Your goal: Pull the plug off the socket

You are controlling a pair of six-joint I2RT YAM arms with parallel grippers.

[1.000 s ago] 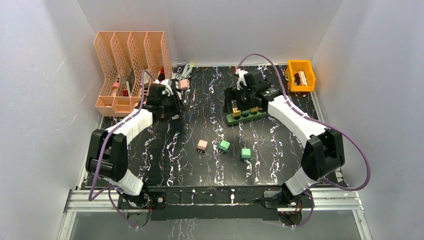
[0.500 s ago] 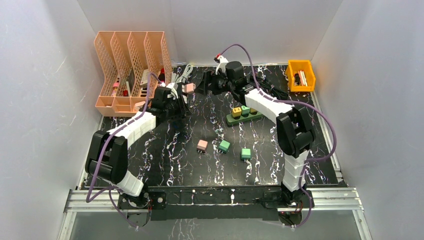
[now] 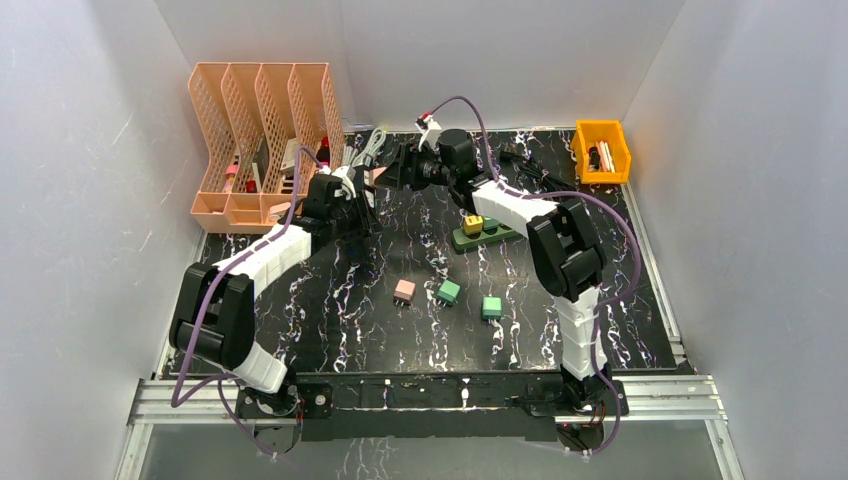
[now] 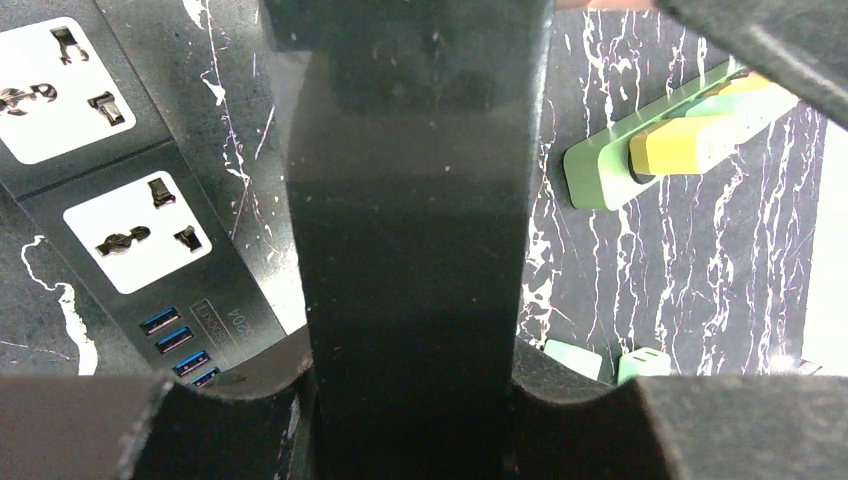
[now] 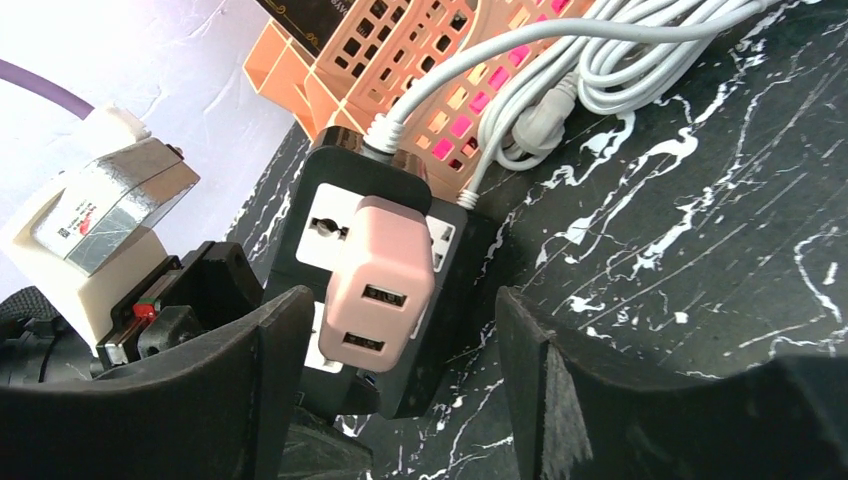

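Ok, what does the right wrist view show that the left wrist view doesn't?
Only right wrist: the pink plug seated in place, flanked by the open right claw, plus the white cable. Only left wrist: the green strip with its yellow plug, two loose green plugs, and blue USB ports. Both: the white sockets of the black power strip and the marbled table.

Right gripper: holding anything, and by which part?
Nothing held: the right gripper stands open, fingers either side of the pink plug, not touching it.
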